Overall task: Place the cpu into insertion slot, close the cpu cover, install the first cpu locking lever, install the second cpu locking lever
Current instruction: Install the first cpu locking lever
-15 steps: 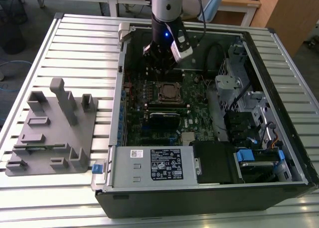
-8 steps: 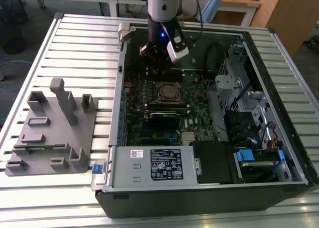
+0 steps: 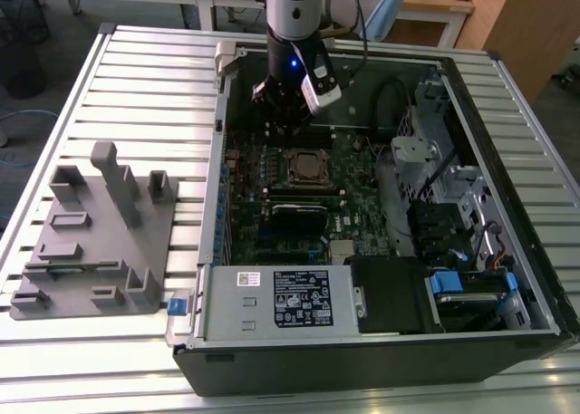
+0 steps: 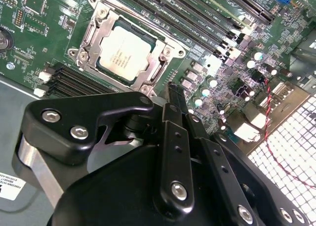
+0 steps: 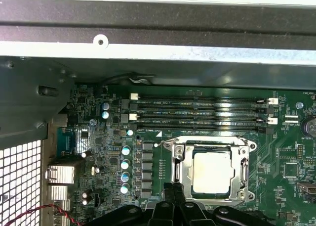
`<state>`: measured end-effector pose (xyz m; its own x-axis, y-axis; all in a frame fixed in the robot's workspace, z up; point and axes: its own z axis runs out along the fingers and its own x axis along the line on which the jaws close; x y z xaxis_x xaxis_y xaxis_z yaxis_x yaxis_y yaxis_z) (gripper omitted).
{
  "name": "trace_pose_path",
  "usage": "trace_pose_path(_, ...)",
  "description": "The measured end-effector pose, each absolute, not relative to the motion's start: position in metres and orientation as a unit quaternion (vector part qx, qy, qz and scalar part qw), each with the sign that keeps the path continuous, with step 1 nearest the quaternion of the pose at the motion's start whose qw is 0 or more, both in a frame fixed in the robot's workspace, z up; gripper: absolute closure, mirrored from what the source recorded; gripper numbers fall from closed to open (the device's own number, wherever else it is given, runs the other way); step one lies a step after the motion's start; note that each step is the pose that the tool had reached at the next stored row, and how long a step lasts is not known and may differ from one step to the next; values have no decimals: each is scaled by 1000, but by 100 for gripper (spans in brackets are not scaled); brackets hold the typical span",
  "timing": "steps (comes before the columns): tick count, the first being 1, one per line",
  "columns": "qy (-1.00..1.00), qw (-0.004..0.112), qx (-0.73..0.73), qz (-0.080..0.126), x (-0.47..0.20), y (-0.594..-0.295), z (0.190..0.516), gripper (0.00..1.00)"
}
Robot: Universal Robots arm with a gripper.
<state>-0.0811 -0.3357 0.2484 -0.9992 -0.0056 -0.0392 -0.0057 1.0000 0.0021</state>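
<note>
No print can be read: the power supply's white label (image 3: 302,298) and the cpu (image 4: 123,53) bear tiny text.

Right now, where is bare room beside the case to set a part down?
Bare slatted table beyond the grey fixture, plus a narrow strip between fixture and computer case. Inside the case is crowded: motherboard, drive cages, power supply, gripper by the cpu.

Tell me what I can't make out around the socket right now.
Socket: near edge hidden behind the gripper in both wrist views.
Fingers: their gap above the board cannot be judged in either wrist view; in the exterior view the tips merge with the dark case behind.
Chip: in the exterior view, too small to tell apart from the socket frame.
</note>
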Motion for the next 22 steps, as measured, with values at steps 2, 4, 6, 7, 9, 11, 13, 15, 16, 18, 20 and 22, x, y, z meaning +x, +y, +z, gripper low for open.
trace_pose_path(2, 1000, 20, -3, 1, -82, -336, 248, 89)
trace_pose_path(4, 1000, 20, -3, 1, -84, -336, 248, 89)
trace_pose_path(6, 1000, 20, -3, 1, -85, -336, 248, 89)
trace_pose_path(7, 1000, 20, -3, 1, -86, -336, 248, 89)
trace_pose_path(9, 1000, 20, -3, 1, -88, -336, 248, 89)
trace_pose_path(11, 1000, 20, -3, 1, -90, -336, 248, 89)
trace_pose_path(13, 1000, 20, -3, 1, -91, -336, 247, 89)
trace_pose_path(15, 1000, 20, -3, 1, -92, -336, 247, 89)
trace_pose_path(16, 1000, 20, -3, 1, -92, -336, 247, 89)
trace_pose_path(18, 1000, 20, -3, 1, -92, -336, 247, 89)
trace_pose_path(20, 1000, 20, -3, 1, -92, -336, 247, 89)
trace_pose_path(22, 1000, 20, -3, 1, -92, -336, 248, 89)
